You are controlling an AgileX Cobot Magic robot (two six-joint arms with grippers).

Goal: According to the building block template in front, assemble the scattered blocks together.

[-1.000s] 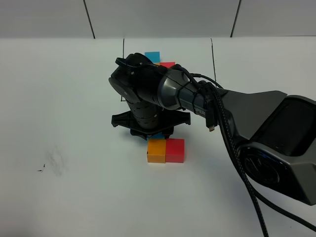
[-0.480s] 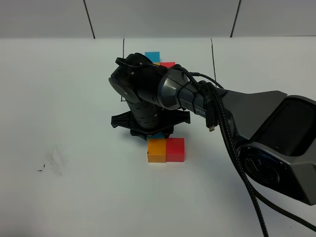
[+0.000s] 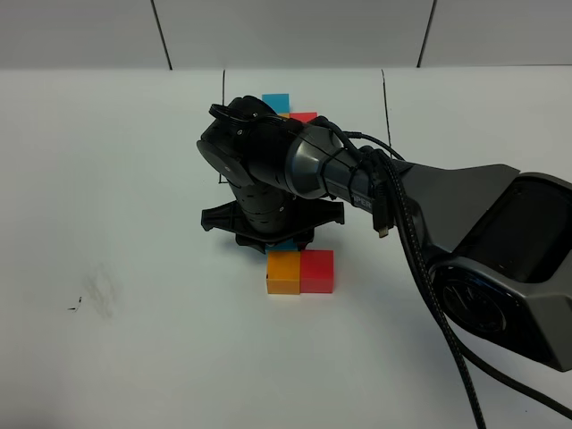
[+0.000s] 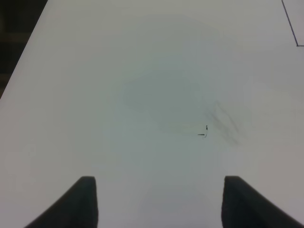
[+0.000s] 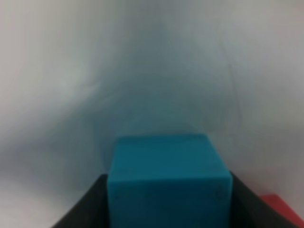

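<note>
My right gripper (image 3: 279, 239) reaches across the middle and is shut on the sky blue cube (image 5: 168, 187). Only a sliver of this cube (image 3: 285, 245) shows under the wrist in the exterior high view, just behind the orange cube (image 3: 283, 273). The orange cube and the red cube (image 3: 316, 271) sit side by side, touching. A corner of the red cube (image 5: 283, 209) shows in the right wrist view. The template's blue cube (image 3: 276, 101) and red cube (image 3: 304, 117) show behind the arm inside the black frame (image 3: 384, 100); its orange cube is mostly hidden. My left gripper (image 4: 159, 202) is open over bare table.
The right arm (image 3: 447, 206) and its cables cross the table's right half. A faint dark scuff (image 3: 96, 295) marks the white table at the left; it also shows in the left wrist view (image 4: 221, 121).
</note>
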